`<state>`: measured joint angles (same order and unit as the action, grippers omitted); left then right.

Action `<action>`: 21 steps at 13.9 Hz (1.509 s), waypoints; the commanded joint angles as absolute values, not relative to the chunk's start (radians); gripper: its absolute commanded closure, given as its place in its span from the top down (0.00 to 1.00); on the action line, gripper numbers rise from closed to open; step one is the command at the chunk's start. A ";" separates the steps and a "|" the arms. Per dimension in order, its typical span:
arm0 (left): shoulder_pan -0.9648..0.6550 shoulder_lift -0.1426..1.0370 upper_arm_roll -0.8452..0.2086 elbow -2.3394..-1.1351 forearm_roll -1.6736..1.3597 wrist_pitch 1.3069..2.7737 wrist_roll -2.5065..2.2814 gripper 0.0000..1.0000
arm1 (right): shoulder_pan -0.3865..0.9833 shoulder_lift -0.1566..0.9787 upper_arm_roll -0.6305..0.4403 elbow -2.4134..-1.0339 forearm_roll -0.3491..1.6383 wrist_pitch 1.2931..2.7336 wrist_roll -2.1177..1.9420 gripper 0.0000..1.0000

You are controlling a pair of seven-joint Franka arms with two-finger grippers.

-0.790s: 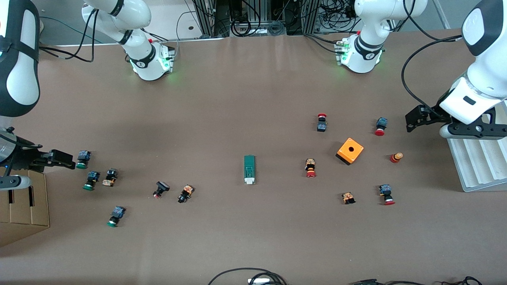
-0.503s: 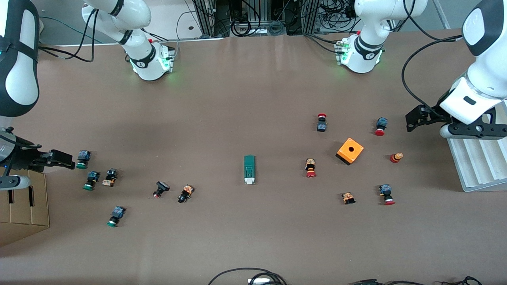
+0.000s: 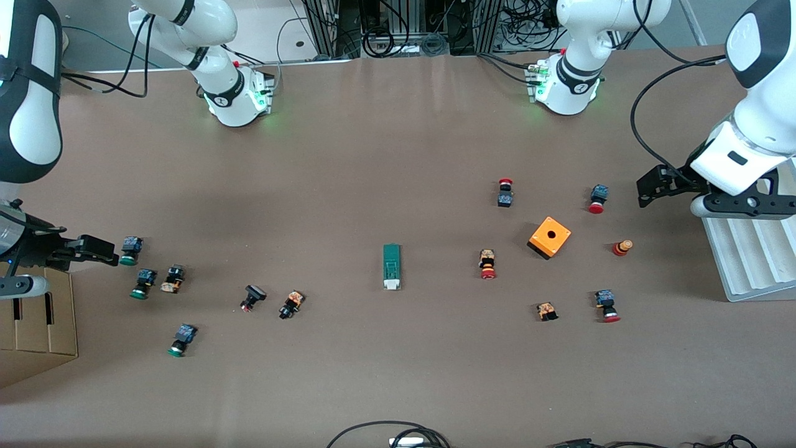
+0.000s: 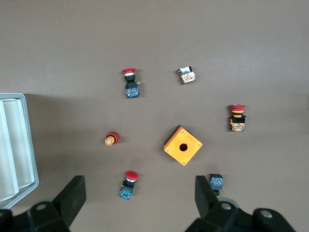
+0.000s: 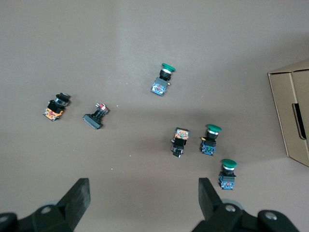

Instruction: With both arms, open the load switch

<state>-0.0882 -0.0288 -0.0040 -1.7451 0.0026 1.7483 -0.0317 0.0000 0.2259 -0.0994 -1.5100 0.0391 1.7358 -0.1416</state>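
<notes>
The load switch [image 3: 391,266], a narrow green block with a white piece at its end nearer the front camera, lies alone at the table's middle. It shows in neither wrist view. My left gripper [image 3: 648,186] hangs open and empty at the left arm's end of the table, over the space between a red-capped push-button and the white tray. In the left wrist view the left gripper [image 4: 139,189] has wide jaws above a red push-button [image 4: 128,185]. My right gripper [image 3: 94,249] is open and empty at the right arm's end, beside a green-capped push-button [image 3: 129,250]; the right gripper [image 5: 143,191] has bare table below it.
An orange square box with a hole [image 3: 550,237] and several red-capped push-buttons [image 3: 487,264] lie toward the left arm's end. Several green-capped push-buttons [image 3: 142,284] lie toward the right arm's end. A white ridged tray [image 3: 752,261] and a cardboard box [image 3: 37,323] sit at the table's ends.
</notes>
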 commanded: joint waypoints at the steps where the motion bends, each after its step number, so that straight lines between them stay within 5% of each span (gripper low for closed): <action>1: -0.090 -0.017 -0.009 -1.724 0.002 1.723 -0.049 1.00 | -0.002 0.219 -0.100 -1.503 0.061 1.738 -0.152 1.00; 10: -0.123 0.031 -0.081 -1.709 0.009 1.666 -0.044 1.00 | -0.005 0.219 -0.101 -1.505 0.183 1.735 -0.149 1.00; 15: -0.123 0.135 -0.114 -1.579 0.012 1.625 -0.029 1.00 | -0.020 0.236 -0.101 -1.505 0.218 1.738 -0.153 1.00; 21: -0.231 0.205 -0.143 -1.586 0.064 1.750 -0.295 0.99 | -0.023 0.245 -0.103 -1.505 0.210 1.720 -0.149 1.00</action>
<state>-0.1654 0.1647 -0.1372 -1.6160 0.0188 1.7203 -0.1319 -0.0143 0.2449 -0.1022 -1.5099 0.1882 1.7352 -0.1427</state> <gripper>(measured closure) 0.009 0.000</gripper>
